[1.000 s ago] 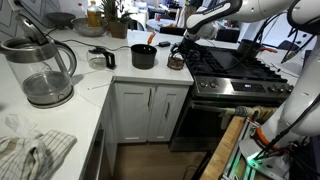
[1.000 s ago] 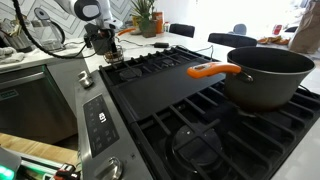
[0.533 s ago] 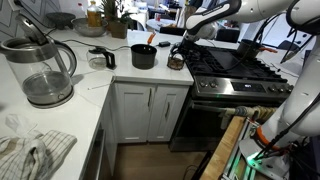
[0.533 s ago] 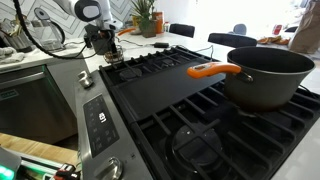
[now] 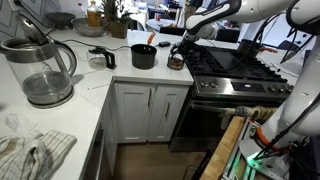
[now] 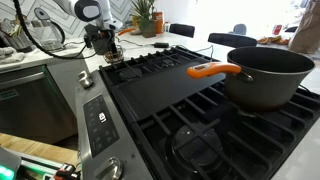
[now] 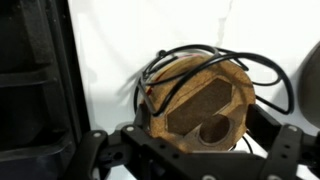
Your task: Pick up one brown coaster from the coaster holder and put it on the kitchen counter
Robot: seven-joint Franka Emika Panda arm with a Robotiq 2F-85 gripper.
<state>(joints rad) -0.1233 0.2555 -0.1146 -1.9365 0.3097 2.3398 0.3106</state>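
— Which step is this?
— The approach, I'd judge. The fingers (image 7: 105, 150) hang spread wide over the coaster holder (image 7: 195, 100) and grip nothing. The holder stands on the white tabletop (image 5: 120, 76), at the edge that meets the stove (image 5: 235, 68) and near the black pot (image 5: 144, 57).
— And next?
— Come down, close on the top brown coaster (image 7: 205, 108) alone, and lift it clear of the wire frame (image 7: 252, 66). Then set it on bare tabletop.
— Anything unclear?
— The fingertips are visible in the wrist view, one on each side of the top coaster. In both exterior views the holder is tiny, so I cannot count the coasters or tell whether anything touches.
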